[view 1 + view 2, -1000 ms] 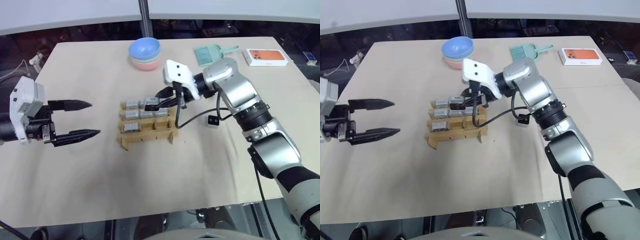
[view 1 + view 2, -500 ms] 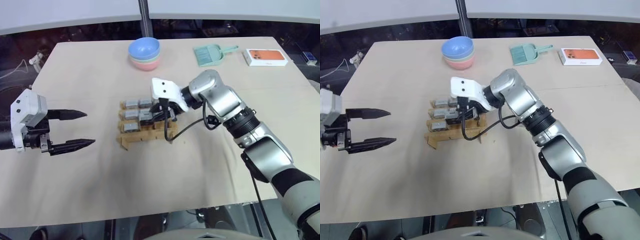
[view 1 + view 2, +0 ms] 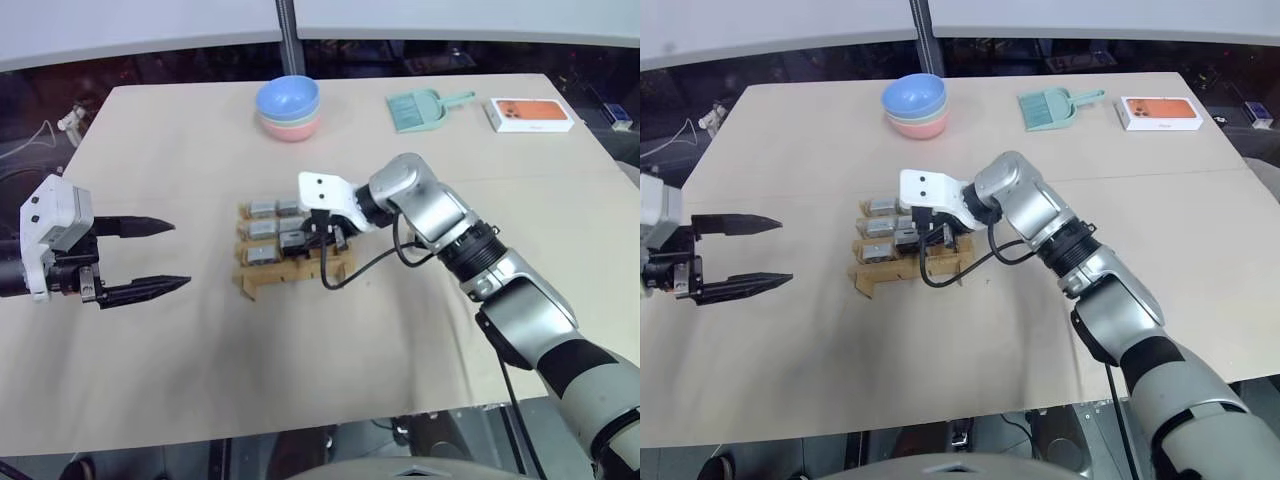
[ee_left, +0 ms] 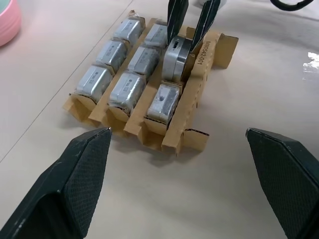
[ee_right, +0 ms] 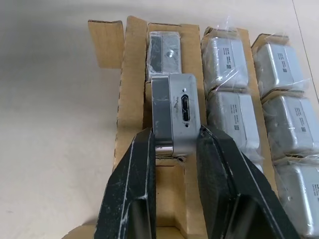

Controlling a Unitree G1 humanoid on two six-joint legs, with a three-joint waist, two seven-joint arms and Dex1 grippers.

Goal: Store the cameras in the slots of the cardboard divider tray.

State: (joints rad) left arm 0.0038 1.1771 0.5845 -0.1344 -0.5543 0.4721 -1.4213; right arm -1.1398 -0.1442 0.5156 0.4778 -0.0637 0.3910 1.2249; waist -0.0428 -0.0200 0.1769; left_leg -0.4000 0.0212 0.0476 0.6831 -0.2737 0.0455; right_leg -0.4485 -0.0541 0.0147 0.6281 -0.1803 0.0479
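Note:
The cardboard divider tray sits mid-table, with wrapped silver cameras lying in most slots. My right gripper is shut on one bare silver camera, its port face towards the wrist camera. That camera stands on end in the middle slot of the tray's front row and rises above its neighbours. One slot at the end of that row looks empty. My left gripper hangs open well left of the tray, holding nothing.
Stacked blue and pink bowls stand at the back, with a green dustpan and a white-and-orange phone box at the back right. A black cable from the right wrist loops over the tray's front corner.
My right gripper has come down and to the left with the camera, from above the tray's far right corner into the front row. The left gripper has stayed open and still.

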